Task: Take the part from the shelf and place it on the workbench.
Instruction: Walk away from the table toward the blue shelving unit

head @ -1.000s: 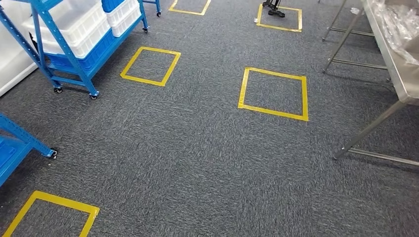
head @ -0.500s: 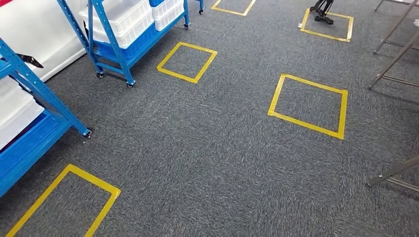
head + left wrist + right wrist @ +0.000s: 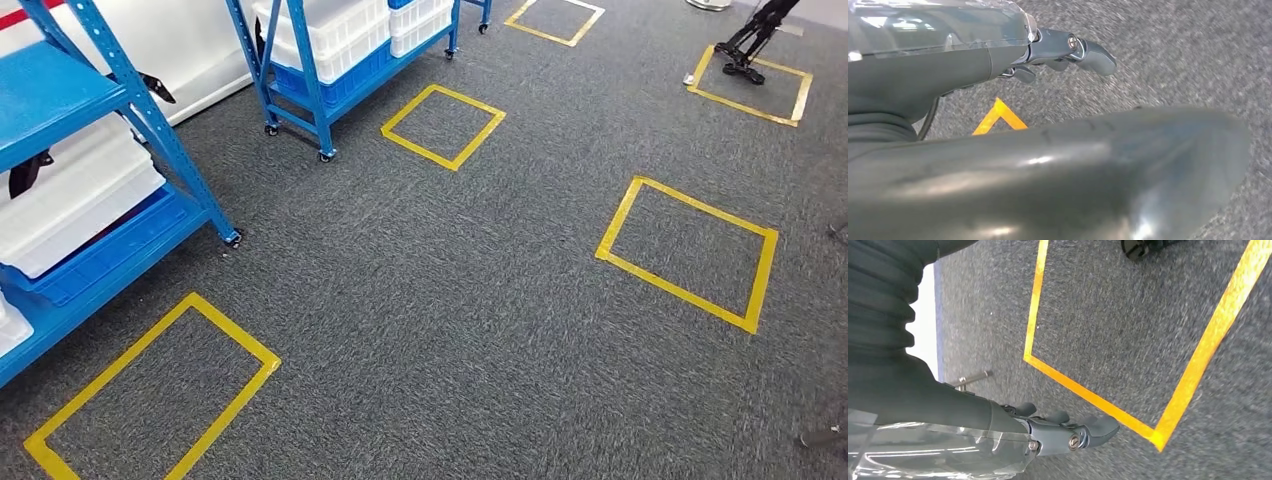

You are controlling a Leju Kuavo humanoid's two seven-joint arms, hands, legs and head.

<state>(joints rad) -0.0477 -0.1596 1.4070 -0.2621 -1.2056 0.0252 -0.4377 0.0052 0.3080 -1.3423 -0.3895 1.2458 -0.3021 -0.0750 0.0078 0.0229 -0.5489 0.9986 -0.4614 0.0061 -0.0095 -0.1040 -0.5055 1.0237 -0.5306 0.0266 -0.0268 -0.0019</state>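
Turning toward the blue shelf (image 3: 90, 150) since a second ago, the camera loses the tabletop; left robot hand (image 3: 1063, 52) and right robot hand (image 3: 1063, 432) hang empty, fingers loosely apart. I cannot make out the part among the white bins (image 3: 80, 200).

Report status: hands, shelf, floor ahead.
Left hand, right hand hold nothing. Blue shelf near on the left, white bins on it. Part not made out.

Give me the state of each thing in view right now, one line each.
Left hand: holds nothing, fingers stretched out over the carpet.
Right hand: holds nothing, fingers stretched out.
Near blue shelf: upright, white bins stacked on it.
Far blue shelf: upright on castors, loaded with white bins.
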